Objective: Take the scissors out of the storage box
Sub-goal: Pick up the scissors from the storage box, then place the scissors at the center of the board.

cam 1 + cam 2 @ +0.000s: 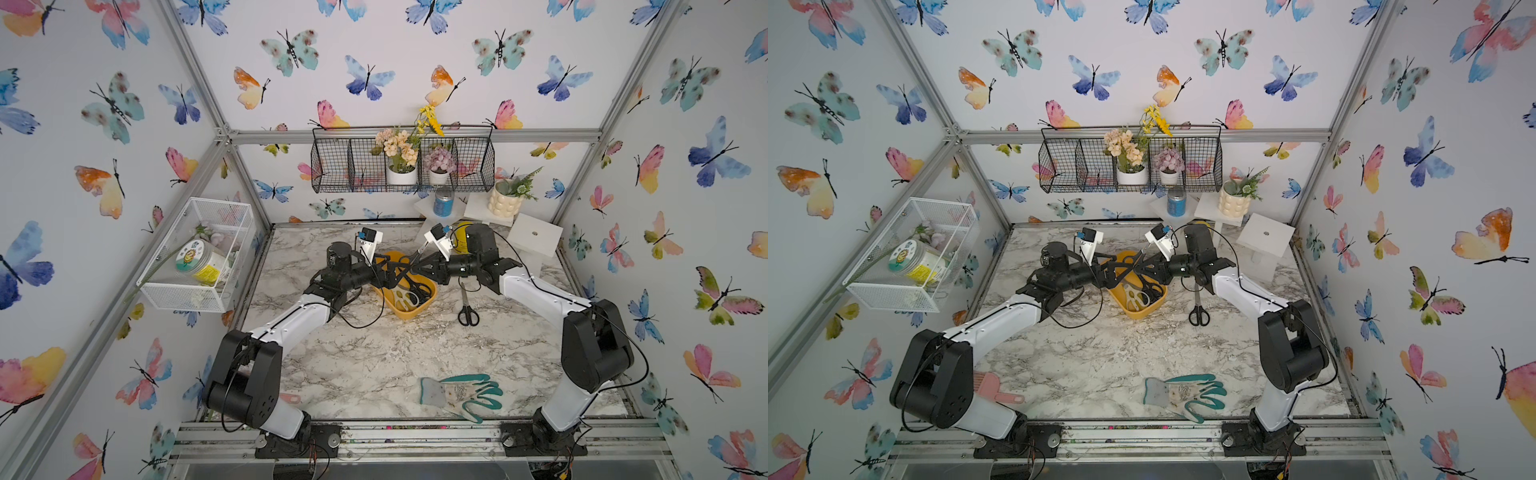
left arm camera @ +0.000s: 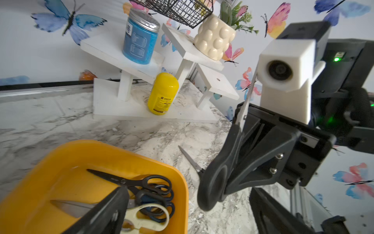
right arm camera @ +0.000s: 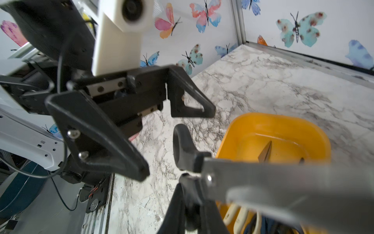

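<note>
On the marble-look table (image 1: 374, 361), box: shallow yellow-orange plastic storage box (image 1: 409, 314) holds cream-handled shears (image 2: 149, 218).
Left gripper (image 3: 177, 142): fingers wide apart above box.
Right gripper (image 2: 234, 188): clamped on black-handled steel scissors (image 2: 230, 145).
Loose pair: black-handled scissors (image 1: 467, 305) flat beside box.

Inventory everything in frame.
storage box: one, yellow-orange, table centre
boxed scissors: at least three, black, blue-black, cream
loose scissors: one, black-handled, right of box
held scissors: one, black-handled, above box
gloves: apparently two, teal-white, table front
jar: one, blue, back right
bottle: one, yellow, back right
plant pot: one, cream, back right
wire basket: one, black, hung at back
mesh basket: one, white, hung at left
left gripper: black, open, over box
right gripper: black, shut on held scissors
</note>
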Available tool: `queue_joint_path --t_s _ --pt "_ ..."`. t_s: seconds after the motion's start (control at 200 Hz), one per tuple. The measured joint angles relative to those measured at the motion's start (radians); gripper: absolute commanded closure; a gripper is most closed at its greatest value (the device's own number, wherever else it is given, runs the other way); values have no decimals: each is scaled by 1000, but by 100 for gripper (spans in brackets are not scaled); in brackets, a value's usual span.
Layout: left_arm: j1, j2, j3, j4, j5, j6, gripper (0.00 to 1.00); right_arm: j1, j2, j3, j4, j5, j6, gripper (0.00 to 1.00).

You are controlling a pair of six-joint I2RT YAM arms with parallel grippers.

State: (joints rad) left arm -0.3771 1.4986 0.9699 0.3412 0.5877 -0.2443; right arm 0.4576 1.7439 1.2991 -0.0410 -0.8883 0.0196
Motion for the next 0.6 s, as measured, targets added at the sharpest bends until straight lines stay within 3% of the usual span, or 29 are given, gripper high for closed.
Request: queue_joint_path --t_s 0.335,0.596 --pt "16 -114 84 -248 -339 432 1 -13 95 99 -448 163 -102 91" --pt "24 -126 85 -277 -433 522 1 -28 92 28 -652 243 -103 90"
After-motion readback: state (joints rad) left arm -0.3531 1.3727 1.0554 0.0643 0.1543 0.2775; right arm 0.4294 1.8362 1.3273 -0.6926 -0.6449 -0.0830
